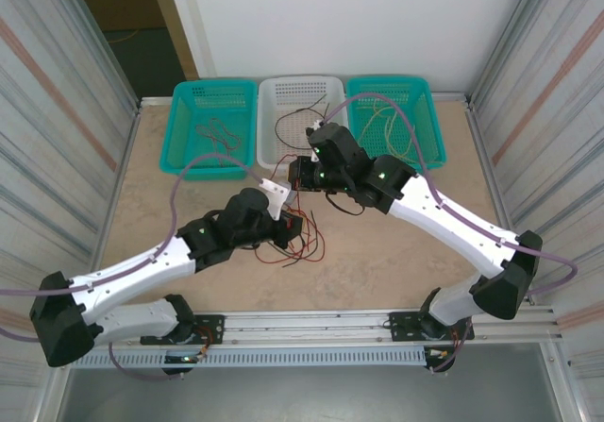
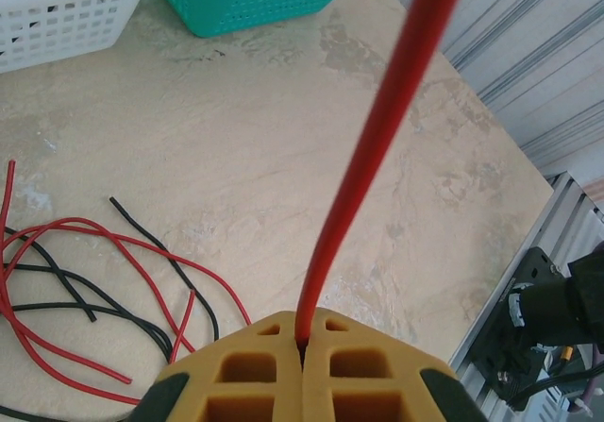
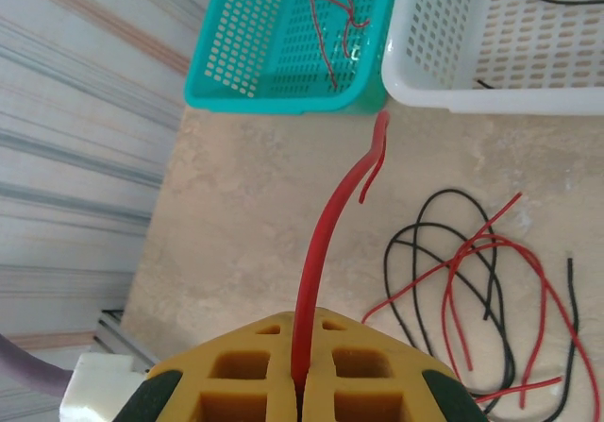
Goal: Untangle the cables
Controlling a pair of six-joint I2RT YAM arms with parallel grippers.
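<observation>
Two grippers close together: left gripper (image 1: 291, 222), right gripper (image 1: 300, 175), above the tangle (image 1: 297, 244) on the table (image 1: 425, 252).
Left wrist: jaws clamped on a red wire (image 2: 377, 158), taut.
Right wrist: pinched tight on red wire (image 3: 326, 243), free end loose.
Draw apart slowly, lifting clear of black loops (image 3: 415, 252).

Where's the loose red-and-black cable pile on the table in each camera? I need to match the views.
Top external: loose cable pile just below the centre of the frame.
Left wrist: lower left.
Right wrist: lower right.
Shared landmark: white basket, top centre in the top external view, top left on left wrist, top right on right wrist.
</observation>
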